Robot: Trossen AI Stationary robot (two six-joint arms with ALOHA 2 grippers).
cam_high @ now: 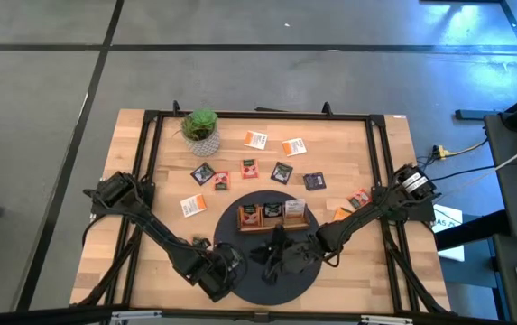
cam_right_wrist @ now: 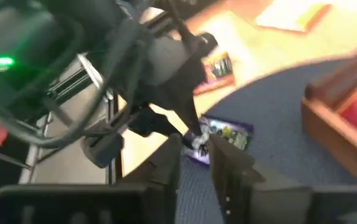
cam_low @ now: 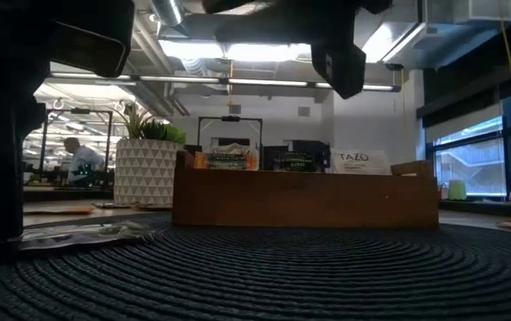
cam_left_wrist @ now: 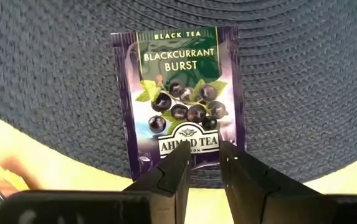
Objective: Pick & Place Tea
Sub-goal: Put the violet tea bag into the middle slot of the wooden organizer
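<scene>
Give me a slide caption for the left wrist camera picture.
Left gripper poised at the edge of a purple blackcurrant tea packet lying on the dark woven mat.
</scene>
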